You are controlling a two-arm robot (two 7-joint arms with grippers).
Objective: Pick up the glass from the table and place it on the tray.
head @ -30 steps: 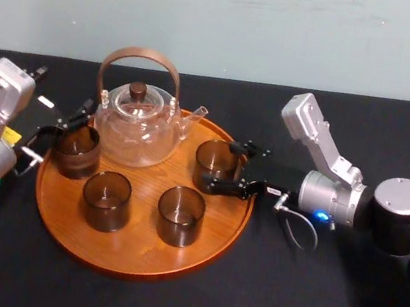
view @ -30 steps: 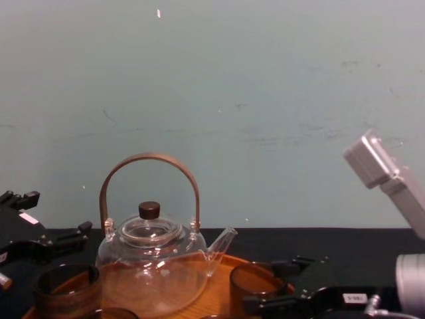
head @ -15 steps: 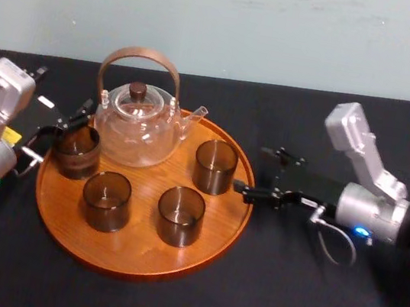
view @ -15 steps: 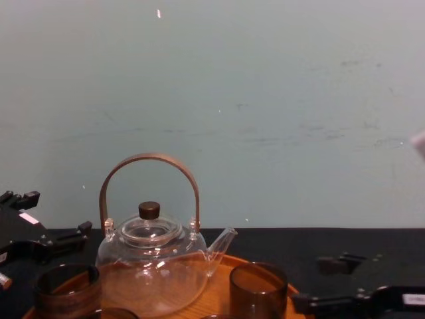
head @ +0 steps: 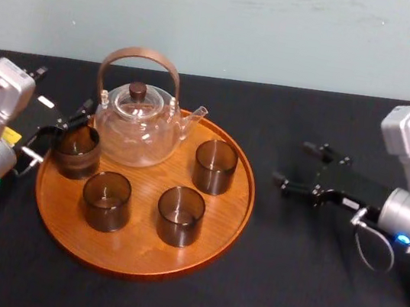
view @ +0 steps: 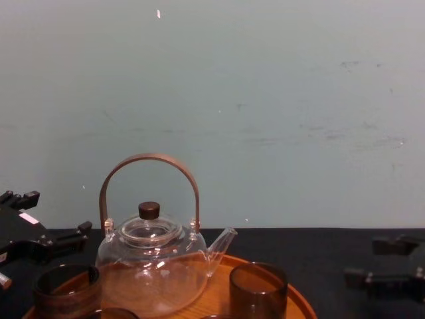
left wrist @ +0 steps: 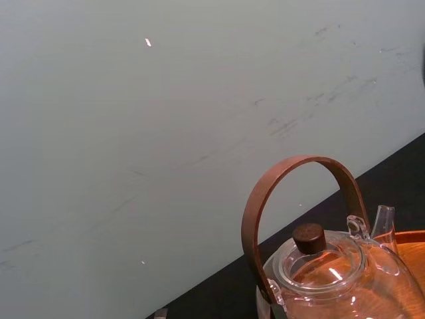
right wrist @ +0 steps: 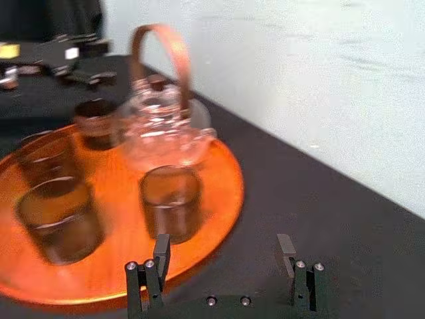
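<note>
The round wooden tray (head: 137, 247) holds a clear teapot (head: 136, 124) and several dark glasses. The glass (head: 214, 166) nearest the tray's right rim stands upright, free of any gripper; it also shows in the chest view (view: 257, 290) and the right wrist view (right wrist: 170, 199). My right gripper (head: 293, 164) hovers open and empty over the black table, well right of the tray rim (right wrist: 222, 196). My left gripper (head: 57, 135) is open at the tray's left rear, close beside another glass (head: 75, 151); I cannot tell whether it touches it.
Two more glasses (head: 106, 200) (head: 180, 215) stand at the front of the tray. The teapot's tall brown handle (view: 149, 163) arches over the tray's rear. Black tablecloth (head: 302, 276) spreads around the tray, with a pale wall behind.
My right gripper has moved away from the right-hand glass and drawn back to the right, off the tray. That glass stays upright on the tray. The left arm has not moved.
</note>
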